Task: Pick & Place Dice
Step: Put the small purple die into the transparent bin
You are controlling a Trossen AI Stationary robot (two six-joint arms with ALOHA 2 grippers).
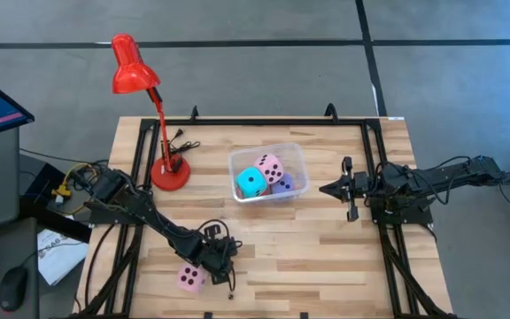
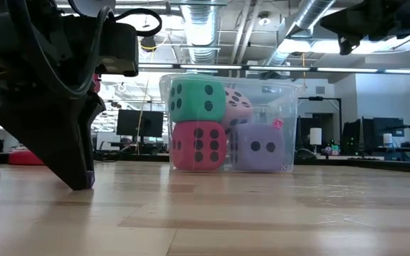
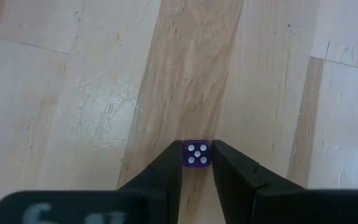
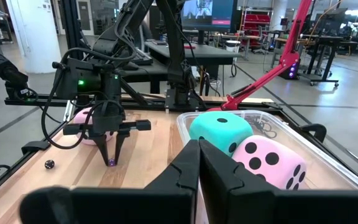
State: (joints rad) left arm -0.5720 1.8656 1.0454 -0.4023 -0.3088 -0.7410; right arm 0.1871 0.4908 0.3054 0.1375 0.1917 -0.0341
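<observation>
pale wood table, and the left gripper is pinching a tiny purple die with white pips right on it. right gripper shut, empty, beside the bin.

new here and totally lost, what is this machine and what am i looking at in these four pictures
It is a robot with two dark arms, each ending in a two-finger gripper, at a wooden table. One picture looks straight down, one looks level across the tabletop, and two come from cameras on the wrists.

A clear plastic bin holds big soft dice: cyan, pink, lavender and red. Another big pink die lies loose by the left arm, and a red desk lamp stands nearby.

The left gripper pinches a tiny purple die with white pips against the table. The right gripper waits shut and empty beside the bin.
</observation>
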